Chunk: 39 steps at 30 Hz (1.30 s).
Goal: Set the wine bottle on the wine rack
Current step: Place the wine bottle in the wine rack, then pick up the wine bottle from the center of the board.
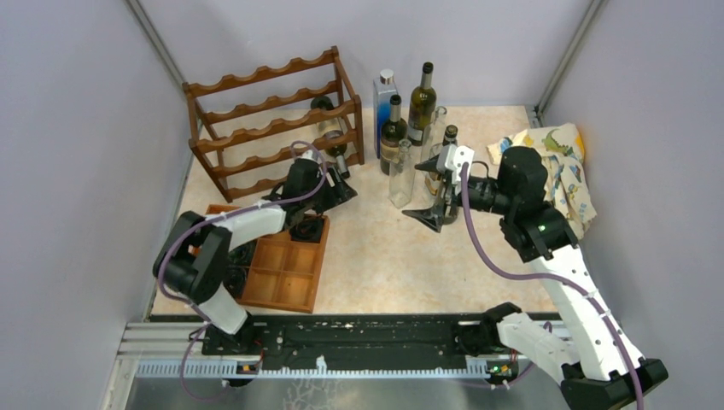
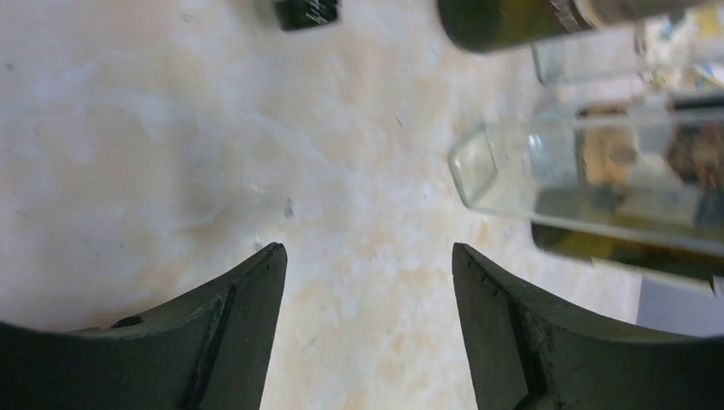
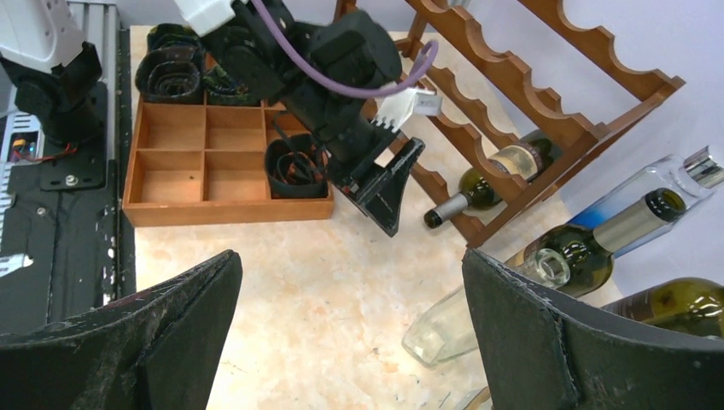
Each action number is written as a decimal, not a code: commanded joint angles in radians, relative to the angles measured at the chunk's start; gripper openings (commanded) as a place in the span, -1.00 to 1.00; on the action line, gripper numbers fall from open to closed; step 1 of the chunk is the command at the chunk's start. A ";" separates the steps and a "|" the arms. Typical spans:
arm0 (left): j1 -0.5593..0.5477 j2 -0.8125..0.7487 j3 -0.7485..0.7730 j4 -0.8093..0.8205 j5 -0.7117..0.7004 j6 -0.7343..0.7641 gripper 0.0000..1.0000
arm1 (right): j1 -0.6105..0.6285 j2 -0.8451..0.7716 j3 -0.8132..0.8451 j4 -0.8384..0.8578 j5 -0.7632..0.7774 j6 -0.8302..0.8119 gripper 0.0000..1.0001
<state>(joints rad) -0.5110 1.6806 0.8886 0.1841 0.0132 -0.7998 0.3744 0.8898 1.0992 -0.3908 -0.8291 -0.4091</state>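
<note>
The dark reddish-brown wine rack (image 1: 273, 120) stands at the back left and shows in the right wrist view (image 3: 529, 94) too. A dark wine bottle (image 1: 329, 132) lies on a lower tier at the rack's right end, its neck poking out at the front (image 3: 499, 171). My left gripper (image 1: 341, 190) is open and empty just in front of that neck, above bare table (image 2: 367, 248). My right gripper (image 1: 429, 213) is open and empty beside the standing bottles, above bare table (image 3: 352, 254).
Several bottles stand at the back centre: a blue one (image 1: 384, 94), three dark ones (image 1: 422, 102) (image 1: 394, 132) and two clear ones (image 1: 401, 175). A wooden compartment tray (image 1: 282, 265) holding black rolls lies front left. A patterned cloth (image 1: 559, 162) lies at the right.
</note>
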 commanded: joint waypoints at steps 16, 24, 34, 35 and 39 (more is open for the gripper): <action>0.004 -0.577 -0.025 -0.689 -0.152 0.463 0.41 | -0.008 -0.046 -0.048 -0.041 -0.100 -0.117 0.97; 0.081 -0.479 -0.116 -0.667 -0.181 0.347 0.19 | -0.009 -0.023 -0.071 -0.008 -0.085 -0.077 0.97; 0.109 -0.271 -0.114 -0.676 -0.141 0.237 -0.25 | -0.008 -0.043 -0.081 -0.011 -0.073 -0.074 0.97; 0.109 -0.281 -0.122 -0.688 -0.138 0.206 -0.31 | -0.008 -0.045 -0.082 -0.012 -0.073 -0.075 0.97; 0.109 -0.380 -0.208 -0.698 -0.098 0.030 -0.71 | -0.008 -0.052 -0.087 -0.008 -0.065 -0.078 0.97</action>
<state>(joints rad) -0.3985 1.3769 0.7612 -0.4450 -0.1444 -0.5579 0.3740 0.8619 1.0206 -0.4496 -0.8909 -0.4934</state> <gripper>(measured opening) 0.238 0.984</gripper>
